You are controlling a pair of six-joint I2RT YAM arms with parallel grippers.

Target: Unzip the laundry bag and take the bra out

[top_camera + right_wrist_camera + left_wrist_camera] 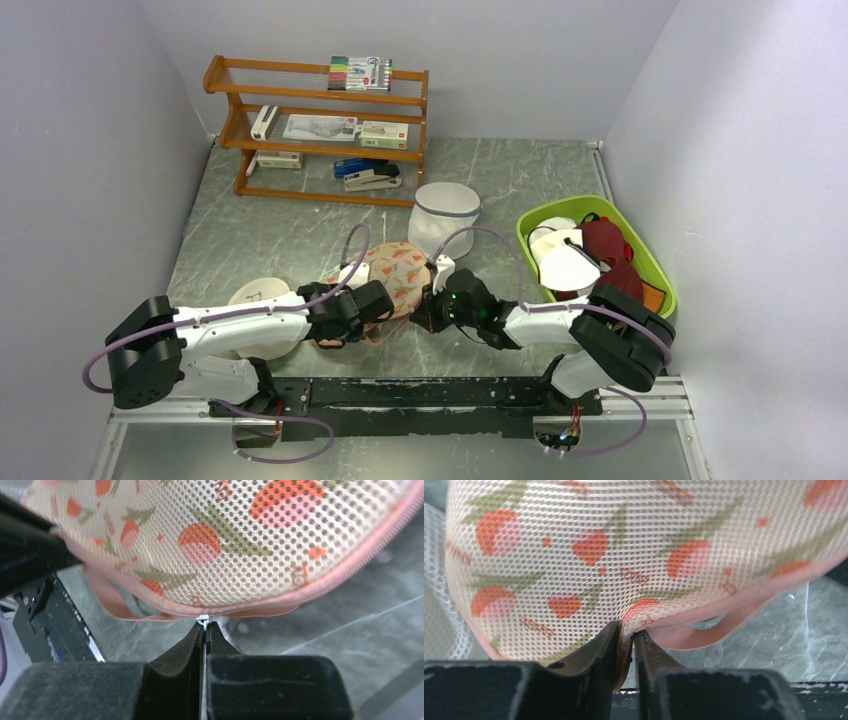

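Laundry bag: floral mesh pouch (398, 266) lies at mid-table between the two grippers; its near edge is raised off the marbled table (300, 235); the pink zip seam looks closed along the stretch in view
Left gripper: left gripper (626, 632) is closed, pinching the bag's pink-trimmed edge between its fingers; a pink strap loop (709, 636) hangs just beside the pinch
Right gripper: right gripper (205, 629) is clamped tight on the small pale zipper pull (202, 618) at the seam
In the way: both wrists crowd over the bag's near side and hide it from above; the left arm covers part of a round cream mesh bag lying beside it
Behind: white mesh cylinder (445, 214) stands just beyond the bag, right up against it
Right side: green basket (634, 252) of white and dark red garments sits near the right arm
Far back: wooden shelf (318, 95) with markers (360, 73), boxes and a stapler (372, 179); well apart from the bag
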